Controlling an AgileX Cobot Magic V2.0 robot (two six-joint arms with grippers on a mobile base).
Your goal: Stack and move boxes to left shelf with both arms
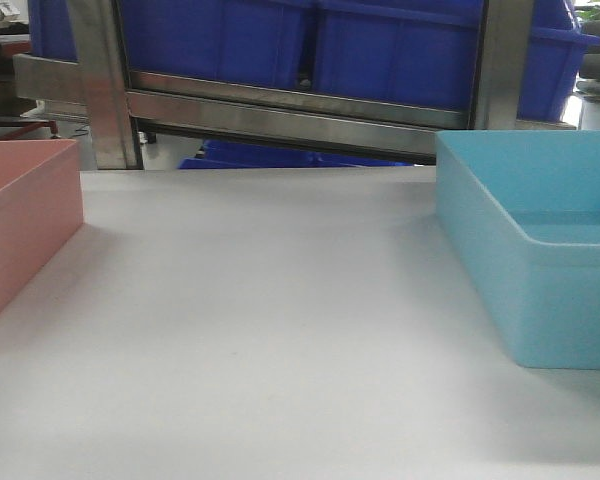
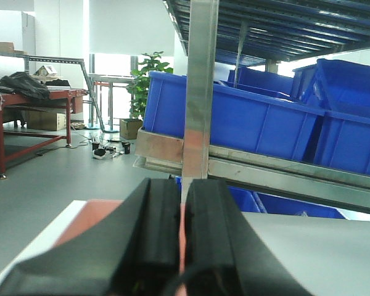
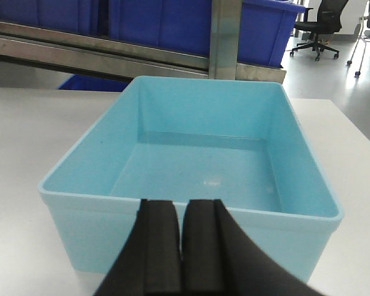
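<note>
The salmon pink tub [image 1: 25, 215] stands at the left edge of the white table [image 1: 260, 330]. The light sky blue tub [image 1: 540, 260] stands at the right, open and empty. Neither gripper shows in the front view. In the left wrist view my left gripper [image 2: 183, 185] is shut and empty, its fingers together above the pink tub [image 2: 89, 219], which they mostly hide. In the right wrist view my right gripper [image 3: 181, 206] is shut and empty, just in front of the near wall of the blue tub [image 3: 197, 166].
A metal shelf frame [image 1: 280, 105] with upright posts [image 1: 105, 80] runs along the table's far edge and holds dark blue crates [image 1: 310, 40]. More blue crates [image 1: 280, 155] lie below it. A red workbench [image 2: 24, 102] and a plant stand off to the left.
</note>
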